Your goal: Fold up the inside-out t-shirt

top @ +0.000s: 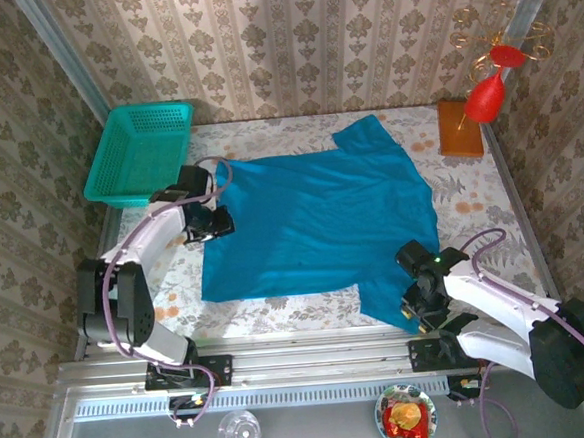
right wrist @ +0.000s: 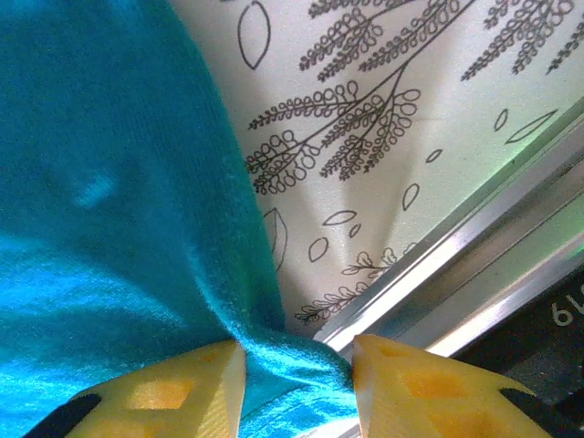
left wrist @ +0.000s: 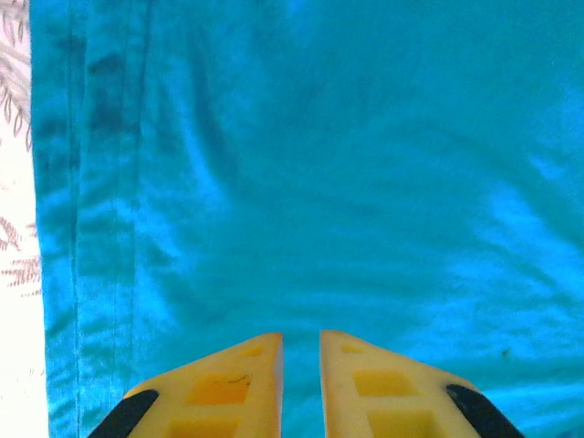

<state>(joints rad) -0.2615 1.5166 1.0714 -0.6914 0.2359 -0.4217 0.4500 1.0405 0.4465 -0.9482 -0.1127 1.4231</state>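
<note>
Right pincer (right wrist: pixel 297 374) is closing on a bunched edge of the t-shirt (right wrist: pixel 109 182).

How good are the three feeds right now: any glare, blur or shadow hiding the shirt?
Top external: even light, sharp, only soft shadows in the folds of the t-shirt. Left wrist: cloth close and slightly soft, tablecloth strip at the left blown out white. Right wrist: nearest cloth blurred, bright glare along the metal rail.

inside-out t-shirt (top: pixel 322 217) | plain bright blue | spread flat, lightly wrinkled | mid-surface (top: pixel 267 141), hem left, near sleeve bunched
</note>
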